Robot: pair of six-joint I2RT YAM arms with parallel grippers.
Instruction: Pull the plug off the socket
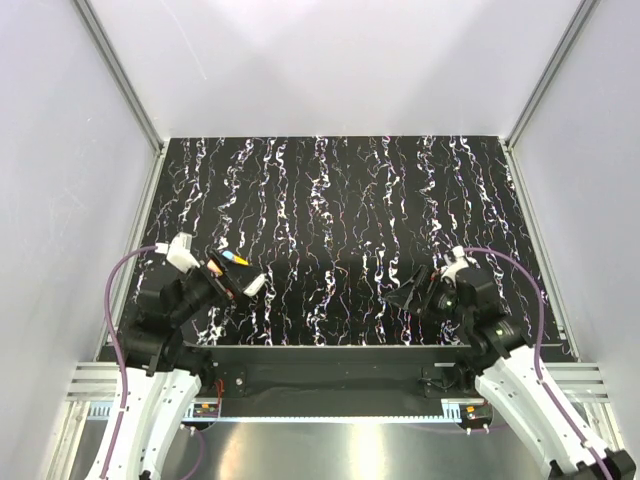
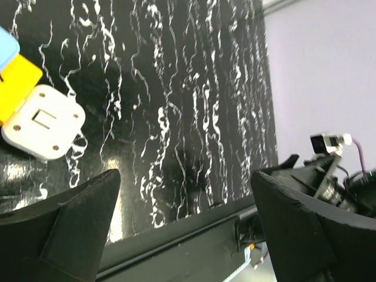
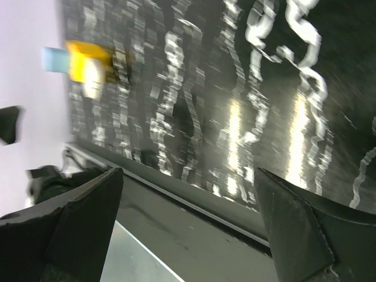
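Note:
The socket [image 1: 229, 266] is a small yellow block on the black streaked mat at the near left. A white square plate [image 1: 253, 283] with a slot joins one end and a light-blue piece [image 1: 240, 258] the other; I cannot tell which is the plug. In the left wrist view the socket [image 2: 17, 82], plate [image 2: 44, 120] and blue piece [image 2: 6, 47] lie at the upper left, outside the fingers. My left gripper [image 2: 185, 173] is open and empty, close beside the assembly in the top view [image 1: 222, 288]. My right gripper [image 3: 188, 171] is open and empty at the near right [image 1: 408, 293]. Its blurred view shows the socket [image 3: 88, 61] far off.
The mat [image 1: 340, 220] is enclosed by white walls and aluminium posts [image 1: 120, 80]. A dark rail [image 1: 330, 365] runs along the table's near edge below both grippers. The right arm [image 2: 335, 170] shows at the right of the left wrist view.

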